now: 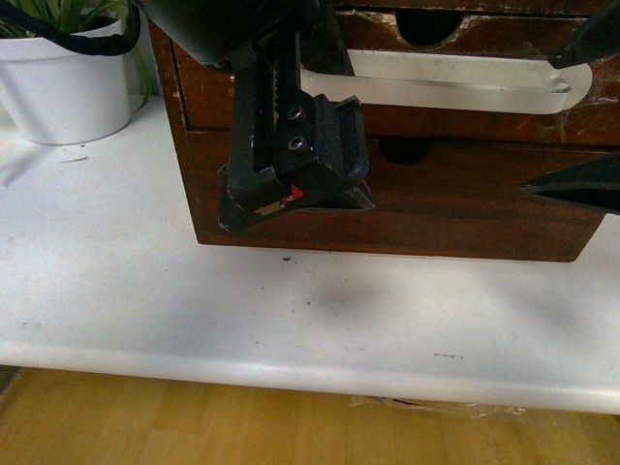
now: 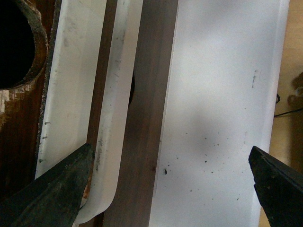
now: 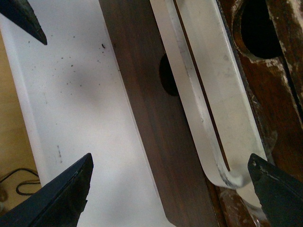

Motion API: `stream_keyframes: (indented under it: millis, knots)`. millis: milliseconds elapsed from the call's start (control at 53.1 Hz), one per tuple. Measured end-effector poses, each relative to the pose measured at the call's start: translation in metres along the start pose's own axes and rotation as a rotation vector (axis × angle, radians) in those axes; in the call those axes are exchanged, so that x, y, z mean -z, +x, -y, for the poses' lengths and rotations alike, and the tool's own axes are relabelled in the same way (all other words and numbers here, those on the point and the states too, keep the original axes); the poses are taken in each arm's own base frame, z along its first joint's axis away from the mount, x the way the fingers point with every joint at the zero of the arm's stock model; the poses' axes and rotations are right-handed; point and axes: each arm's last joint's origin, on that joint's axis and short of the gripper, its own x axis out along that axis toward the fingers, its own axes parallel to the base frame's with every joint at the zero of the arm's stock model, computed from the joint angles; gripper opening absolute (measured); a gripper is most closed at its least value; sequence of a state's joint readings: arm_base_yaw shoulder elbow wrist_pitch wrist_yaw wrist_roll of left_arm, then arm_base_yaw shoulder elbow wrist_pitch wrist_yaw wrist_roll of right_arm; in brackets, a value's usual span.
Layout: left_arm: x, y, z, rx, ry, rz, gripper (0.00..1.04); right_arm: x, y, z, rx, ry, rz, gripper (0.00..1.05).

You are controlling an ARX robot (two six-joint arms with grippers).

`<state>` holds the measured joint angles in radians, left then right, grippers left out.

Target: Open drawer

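The drawer (image 1: 242, 97) is the dark scratched front in the wooden chest, with a long white handle (image 1: 446, 82) and a semicircular notch (image 1: 431, 29). It looks shut; no light interior shows. My left gripper (image 1: 295, 199) is open in front of the handle's left end. In the left wrist view (image 2: 168, 187) one finger (image 2: 57, 189) lies by the handle's curved end (image 2: 113, 118), the other over the table. My right gripper (image 1: 541, 124) is open at the handle's right end. In the right wrist view (image 3: 168, 189) one finger (image 3: 274, 189) is beside the handle tip (image 3: 222, 175).
A lower dark drawer front (image 1: 465, 213) without a handle sits under the handled one. The chest stands on a white table (image 1: 291, 320). A white plant pot (image 1: 63, 82) stands at the back left. A wooden floor (image 1: 194, 426) shows beyond the table's front edge.
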<state>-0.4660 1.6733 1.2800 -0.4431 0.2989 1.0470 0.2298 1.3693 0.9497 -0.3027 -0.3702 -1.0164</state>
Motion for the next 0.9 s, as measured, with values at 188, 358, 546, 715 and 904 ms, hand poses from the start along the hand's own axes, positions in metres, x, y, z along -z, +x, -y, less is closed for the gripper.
stream_keyframes:
  millis: [188, 358, 546, 715, 904]
  knots:
    - [0.002, 0.0, 0.0, -0.001, 0.001, -0.003, 0.98, -0.002, 0.015, -0.002, -0.016, 0.004, -0.022, 0.96]
    - [0.003, 0.0, -0.001, 0.002, 0.004, 0.001, 0.98, -0.003, 0.024, -0.002, -0.037, 0.009, -0.032, 0.96]
    - [0.005, 0.0, 0.001, 0.018, 0.016, 0.002, 0.98, -0.007, 0.024, -0.003, -0.084, 0.028, -0.055, 0.96]
    - [0.006, -0.005, 0.006, 0.069, 0.042, -0.013, 0.98, -0.009, 0.022, -0.006, -0.14, 0.037, -0.056, 0.96]
    - [0.004, -0.013, 0.013, 0.103, 0.086, -0.026, 0.99, -0.009, 0.015, -0.015, -0.185, 0.0, -0.039, 0.96]
